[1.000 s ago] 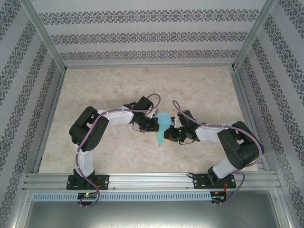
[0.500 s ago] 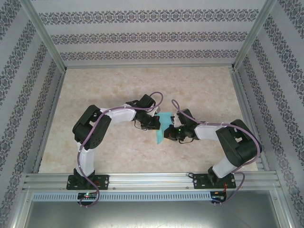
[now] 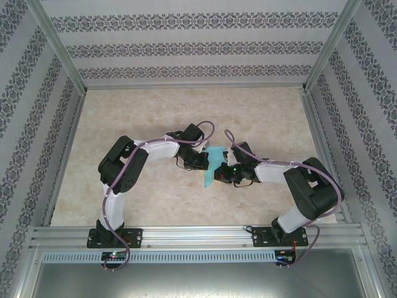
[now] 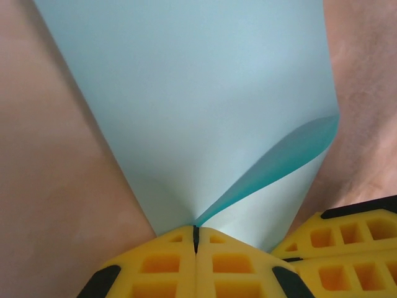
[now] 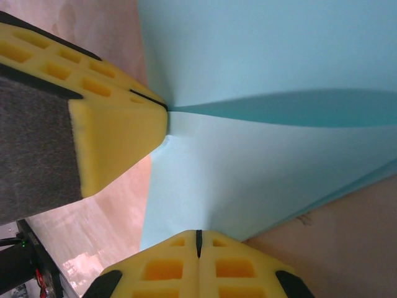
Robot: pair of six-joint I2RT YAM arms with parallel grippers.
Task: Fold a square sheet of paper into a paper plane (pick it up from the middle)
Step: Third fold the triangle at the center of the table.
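We note the left gripper (image 3: 203,162) clenched on the square sheet of paper (image 3: 213,166). In its wrist view the yellow jaws meet flush, and the sheet's near edge is nipped in the seam between them. From that pinch the light-cyan paper (image 4: 205,112) fans out ahead of the jaws, and one flap curls open to the right, showing a darker cyan inner face. The right gripper (image 4: 338,239) sits just beside the left jaws, on their right, against the sheet's lower edge. We find it clamped too. In the right wrist view its jaws (image 5: 198,242) are shut tight on the paper's edge, with the sheet (image 5: 279,155) spreading ahead and to the right. The left gripper (image 5: 124,112) comes in from the upper left, its tip biting the start of a long dark fold. From above, the sheet lies between the two facing grippers, on the marbled table (image 3: 155,112).
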